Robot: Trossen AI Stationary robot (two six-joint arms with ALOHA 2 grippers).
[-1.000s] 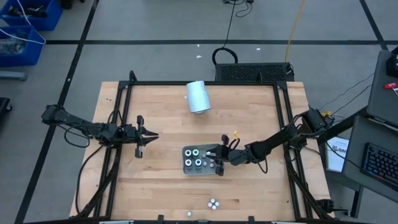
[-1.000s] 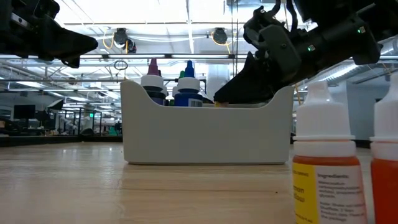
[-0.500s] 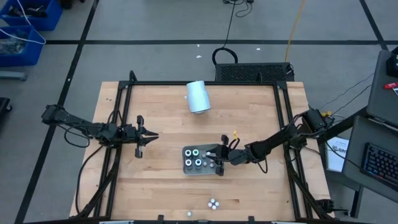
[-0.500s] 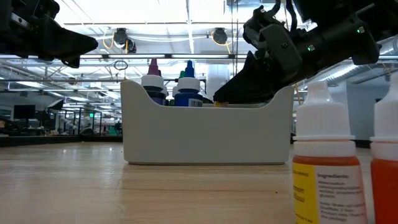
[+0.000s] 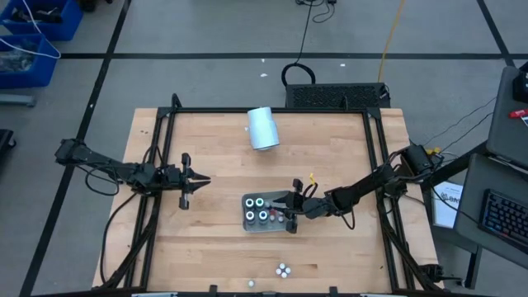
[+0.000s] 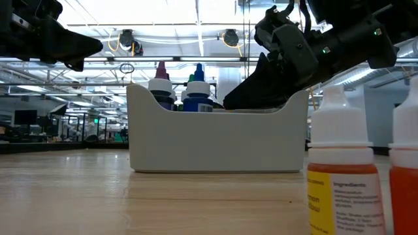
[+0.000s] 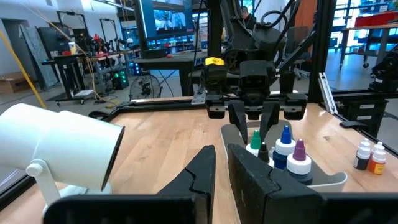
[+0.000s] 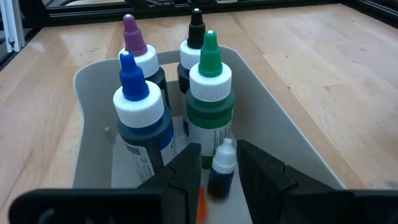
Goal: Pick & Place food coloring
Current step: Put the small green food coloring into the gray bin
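Right wrist view: right end effector (image 8: 219, 163) spread around small bottle (image 8: 222, 167), green bottle (image 8: 209, 109) just beyond.

I note the tray (image 8: 273, 130) crowded: four capped bottles (image 8: 208, 93) fill its far end, leaving my right gripper (image 8: 217, 171) only the near gap, occupied by a small bottle (image 8: 222, 167).

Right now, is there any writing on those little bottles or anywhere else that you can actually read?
"Ingredients:" on the label of the orange food coloring bottle nearest the low camera.
The fine print under that word: too small to read.
Label on the blue bottle in the grey tray: print visible, too blurred to read.
Screens in the room beyond the table: unreadable.
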